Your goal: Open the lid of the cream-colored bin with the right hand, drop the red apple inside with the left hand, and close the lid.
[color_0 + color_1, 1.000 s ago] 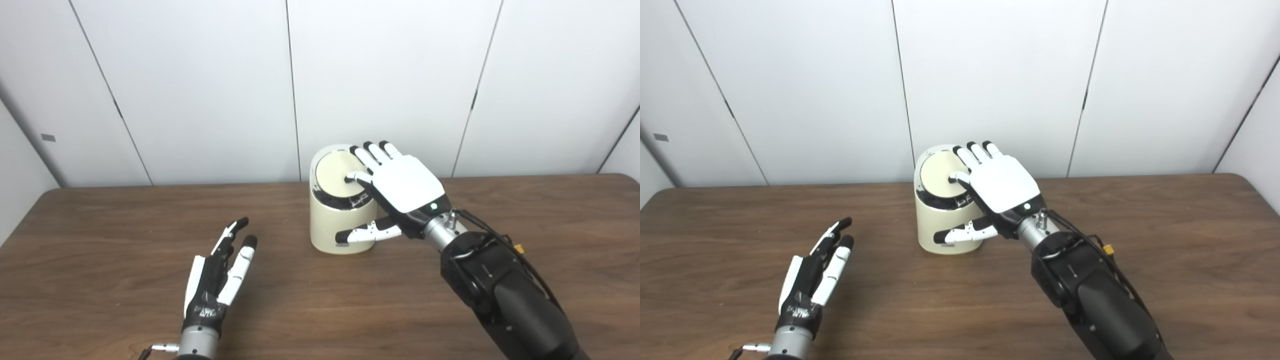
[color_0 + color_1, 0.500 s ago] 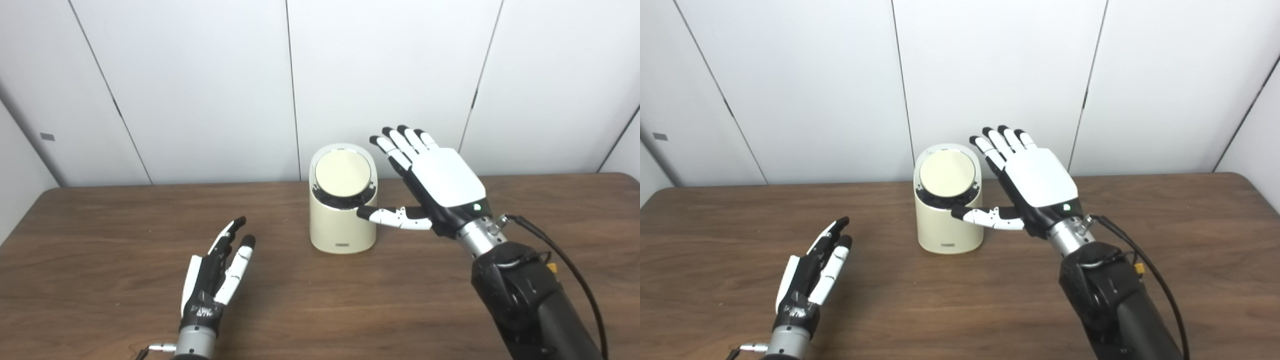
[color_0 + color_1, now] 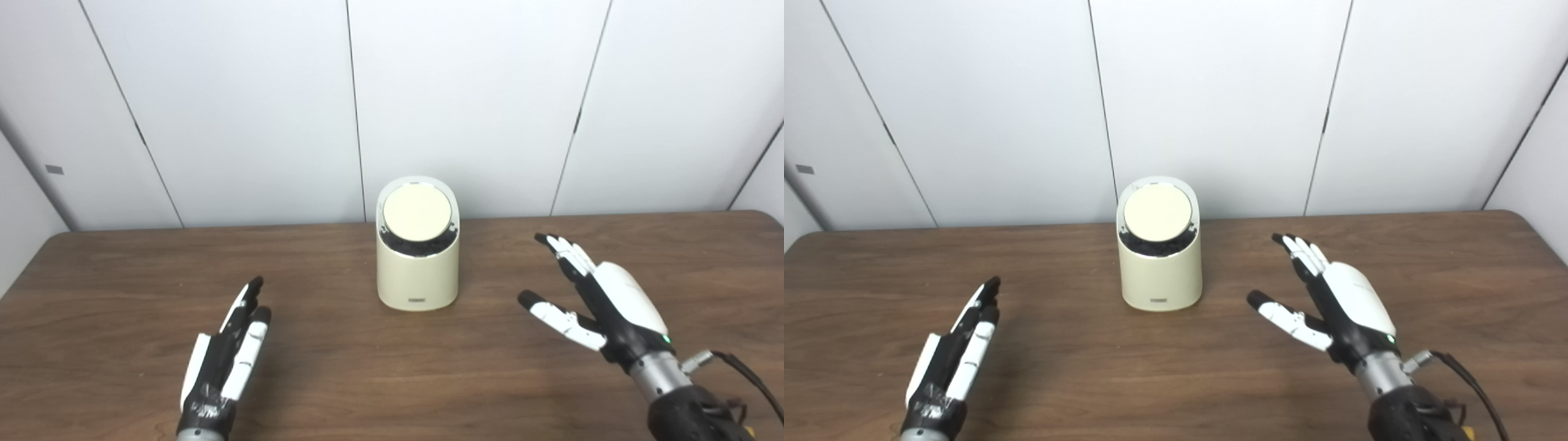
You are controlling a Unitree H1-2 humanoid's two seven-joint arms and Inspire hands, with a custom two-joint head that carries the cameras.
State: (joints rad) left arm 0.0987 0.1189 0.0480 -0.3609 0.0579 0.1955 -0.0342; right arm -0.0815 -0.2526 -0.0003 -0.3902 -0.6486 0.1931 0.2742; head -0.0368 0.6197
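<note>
Bin [image 3: 418,269] mid-table [image 3: 367,380], between left hand [image 3: 223,358] and right hand [image 3: 603,303], lid [image 3: 418,211] on top.

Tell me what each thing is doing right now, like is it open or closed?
Cream-colored bin: upright on the table, nothing touching it.
Lid: closed.
Left hand: open, fingers apart, holding nothing.
Right hand: open, fingers apart, holding nothing, off to the bin's right.
Red apple: not in view.

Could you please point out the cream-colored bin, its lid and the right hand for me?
cream-colored bin [image 3: 418,278]: left eye view, on its front wall.
lid [image 3: 418,208]: left eye view, on the middle of the round disc.
right hand [image 3: 1350,306]: right eye view, on the white back of the hand.
</note>
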